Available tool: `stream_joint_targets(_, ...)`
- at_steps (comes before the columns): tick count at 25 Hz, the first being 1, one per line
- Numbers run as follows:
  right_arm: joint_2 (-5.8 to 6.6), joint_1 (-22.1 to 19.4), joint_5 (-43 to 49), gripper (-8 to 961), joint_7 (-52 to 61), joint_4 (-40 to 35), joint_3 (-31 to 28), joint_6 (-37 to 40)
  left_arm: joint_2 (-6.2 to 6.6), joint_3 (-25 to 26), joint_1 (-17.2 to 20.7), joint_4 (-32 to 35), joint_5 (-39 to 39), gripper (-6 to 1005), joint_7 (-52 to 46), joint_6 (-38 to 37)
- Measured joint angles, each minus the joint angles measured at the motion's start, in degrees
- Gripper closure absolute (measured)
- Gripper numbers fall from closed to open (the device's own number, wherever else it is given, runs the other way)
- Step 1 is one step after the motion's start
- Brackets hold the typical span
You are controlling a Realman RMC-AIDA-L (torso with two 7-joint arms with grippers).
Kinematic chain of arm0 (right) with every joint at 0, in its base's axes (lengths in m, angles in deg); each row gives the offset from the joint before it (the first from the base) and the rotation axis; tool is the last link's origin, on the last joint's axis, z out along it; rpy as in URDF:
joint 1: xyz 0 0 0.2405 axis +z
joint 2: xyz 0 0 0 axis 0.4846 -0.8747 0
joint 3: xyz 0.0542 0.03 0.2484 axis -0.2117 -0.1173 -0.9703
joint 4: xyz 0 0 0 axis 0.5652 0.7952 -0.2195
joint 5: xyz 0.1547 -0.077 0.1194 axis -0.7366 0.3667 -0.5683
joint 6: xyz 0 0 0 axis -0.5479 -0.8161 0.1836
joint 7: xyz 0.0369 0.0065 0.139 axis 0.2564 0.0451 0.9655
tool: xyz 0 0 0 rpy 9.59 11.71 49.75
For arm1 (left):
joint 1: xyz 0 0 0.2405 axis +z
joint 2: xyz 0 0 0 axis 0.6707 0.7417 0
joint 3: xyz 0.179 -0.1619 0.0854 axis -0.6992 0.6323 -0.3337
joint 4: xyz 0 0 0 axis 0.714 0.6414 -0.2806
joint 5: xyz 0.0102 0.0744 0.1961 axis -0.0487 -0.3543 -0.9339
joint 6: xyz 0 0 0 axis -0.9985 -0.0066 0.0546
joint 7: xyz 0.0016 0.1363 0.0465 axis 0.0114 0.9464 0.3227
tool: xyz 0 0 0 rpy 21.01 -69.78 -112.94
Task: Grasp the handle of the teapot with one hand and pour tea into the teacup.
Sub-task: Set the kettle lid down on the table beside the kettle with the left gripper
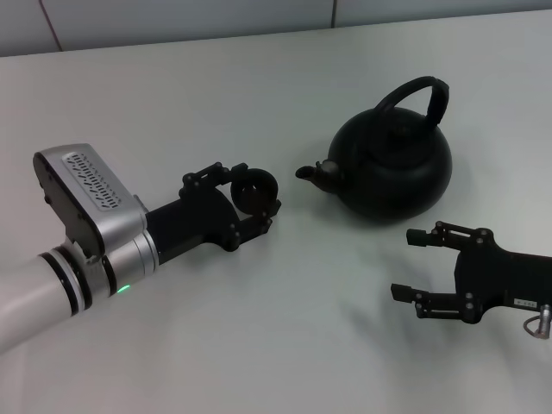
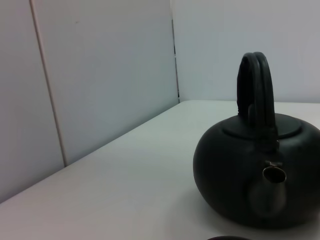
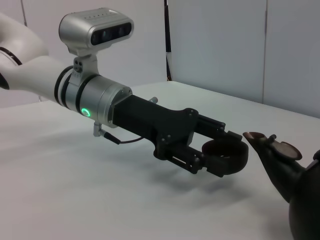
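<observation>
The right gripper [image 1: 416, 264] sits low near the front of the table [image 1: 259, 345], fingers wide and holding nothing. Just past it stands the teapot [image 1: 392, 168], spout pointing at the teacup [image 1: 256, 193]. The left gripper [image 1: 250, 200] has its fingers closed around that cup. I think the right arm should rise up, reach over the lid, and grab the top of the handle [image 1: 420, 97] in the middle, so the pot will not swing.
</observation>
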Motion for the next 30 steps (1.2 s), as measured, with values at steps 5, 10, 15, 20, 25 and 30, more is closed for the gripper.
stream_joint_targets(5, 0.05, -0.03, -0.03, 143, -0.01, -0.03, -0.06, 0.01, 0.00, 0.18, 0.16, -1.02, 0.01, 315, 0.88, 1.68)
stream_joint_targets(10, 0.13, 0.19, -0.04, 143, -0.11, 0.06, -0.07, -0.42, 0.01, 2.42, 0.35, -2.78, -0.64, 315, 4.22, 4.43)
stream_joint_targets(15, 0.18, 0.34, -0.04, 143, -0.23, 0.08, -0.07, -0.46, 0.00, 3.04, 0.40, -3.20, -0.81, 315, 4.83, 5.19)
stream_joint_targets(20, 0.18, 0.34, -0.04, 143, -0.23, 0.03, -0.07, -0.49, 0.01, 2.79, 0.34, -3.38, -0.86, 315, 4.84, 5.32)
stream_joint_targets(25, 0.18, 0.39, -0.04, 143, -0.24, 0.07, -0.07, -0.38, 0.01, 2.99, 0.38, -3.62, -0.88, 306, 4.64, 5.12)
stream_joint_targets(30, 0.18, 0.41, -0.03, 143, -0.24, 0.10, -0.07, -0.21, 0.01, 3.02, 0.30, -3.63, -0.88, 282, 4.43, 5.07)
